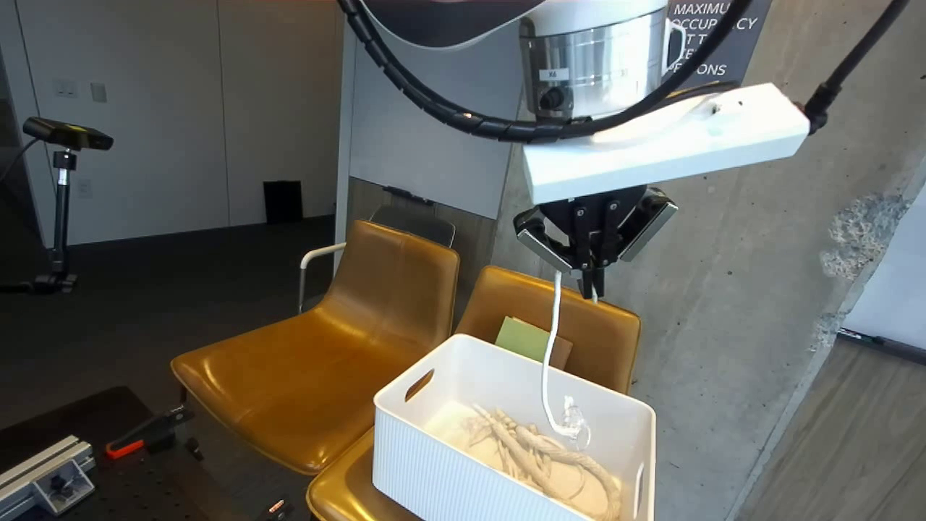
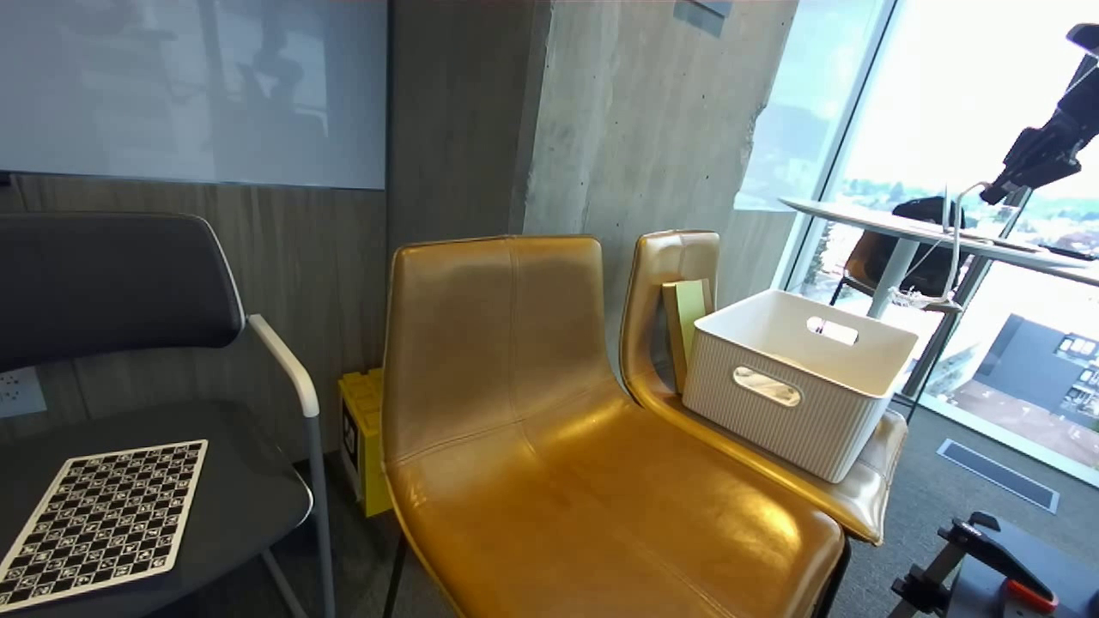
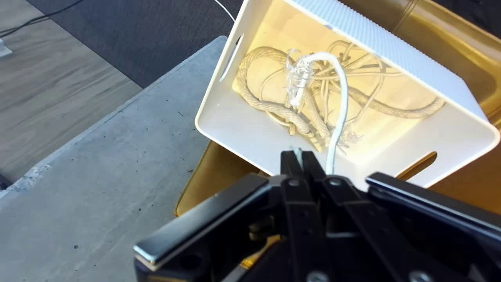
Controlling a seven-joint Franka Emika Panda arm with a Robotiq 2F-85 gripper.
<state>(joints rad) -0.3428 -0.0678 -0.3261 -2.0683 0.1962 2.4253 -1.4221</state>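
Nearest the lens in the wrist view: black metal two-finger gripper (image 3: pixel 299 158), with jaws almost fully together, pinching slender white cord (image 3: pixel 344 98). Curves from the fingertips to a frayed tip, above thick beige braided ropes (image 3: pixel 274 107) lying inside white rectangular plastic bin (image 3: pixel 235 121).

In an exterior view, beneath white box-shaped wrist housing (image 1: pixel 665 155): cord hanging from the pressed-together fingers, frayed tip seen against the bin's interior. Rests, as to bin, on glossy tan leather chair (image 1: pixel 488 300); flat green-and-brown object (image 1: pixel 524 339) between backrest and bin.

In an exterior view, foremost: adjoining tan leather chair (image 2: pixel 601 481), with bin beyond. Hangs at upper right, as to cord, frayed tip appearing just above the bin's rim, with white table (image 2: pixel 867 219) behind. At left, dark grey armchair (image 2: pixel 103 292) bearing black-and-white checkered board (image 2: pixel 112 515).
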